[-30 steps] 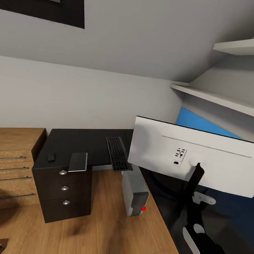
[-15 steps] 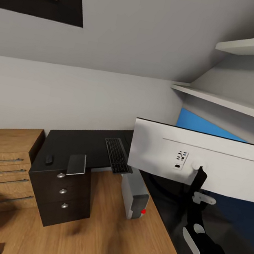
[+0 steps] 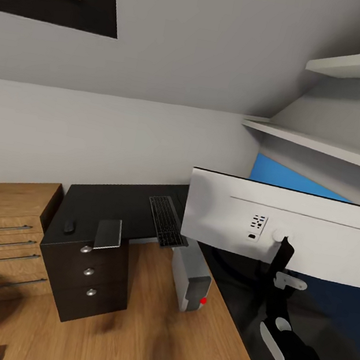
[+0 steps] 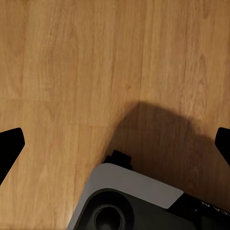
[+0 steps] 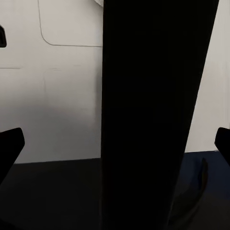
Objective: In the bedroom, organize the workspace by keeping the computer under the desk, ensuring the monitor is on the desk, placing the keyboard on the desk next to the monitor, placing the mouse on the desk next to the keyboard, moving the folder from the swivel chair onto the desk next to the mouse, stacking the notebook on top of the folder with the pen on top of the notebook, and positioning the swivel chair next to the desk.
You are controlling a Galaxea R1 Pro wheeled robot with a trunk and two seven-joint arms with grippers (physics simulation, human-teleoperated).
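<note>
The monitor (image 3: 280,229) stands on the black desk (image 3: 117,204) with its white back and small port panel toward the head camera, and its thin black stand (image 3: 274,272) rises just in front of the right hand (image 3: 289,281). In the right wrist view the stand (image 5: 153,115) fills the space between the two dark fingertips (image 5: 9,146), which sit far apart at the edges of the picture, so the right hand is spread wide around the stand; whether the pads touch it cannot be told. The left hand (image 4: 115,146) is likewise spread wide, holding nothing, and points down at the light wood floor (image 4: 96,62), with part of the robot's grey and black base (image 4: 129,201) below it. Further along the desk, the slim keyboard (image 3: 167,220) with dark keys lies near the monitor's left edge, well apart from the right hand. The notebook (image 3: 109,234), a thin grey rectangle, lies at the desk's near edge above the black drawer unit (image 3: 90,276) with silver knobs, and the small dark mouse (image 3: 70,226) lies just beside it, toward the light-wood shelf unit (image 3: 1,232). The light grey computer (image 3: 189,275), with a red dot on its front corner, stands on the floor at the desk's edge, partly under the desk and below the keyboard.
</note>
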